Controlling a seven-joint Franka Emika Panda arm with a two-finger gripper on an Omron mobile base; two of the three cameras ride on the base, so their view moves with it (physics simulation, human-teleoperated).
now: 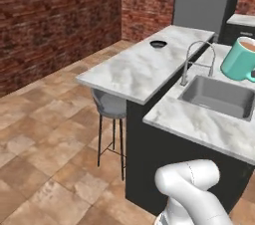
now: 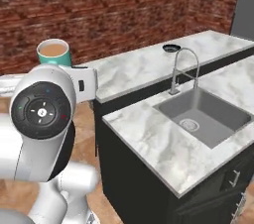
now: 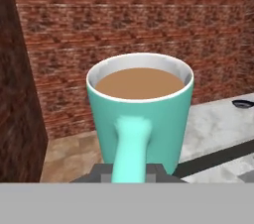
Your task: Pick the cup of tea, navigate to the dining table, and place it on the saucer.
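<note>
Cup of tea [image 3: 140, 119] sitting upright in the end effector [image 3: 130, 172].
The end effector is pinching its handle, carrying it above the floor; the saucer [image 1: 158, 44] is resting far off on the marbled surface [image 1: 134, 69].

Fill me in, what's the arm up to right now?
The gripper is carrying the cup of tea by its handle, upright and full, in the air beside the sink. The saucer sits bare toward the far end of the dining table, well away from the cup. Placing is not yet done.
</note>
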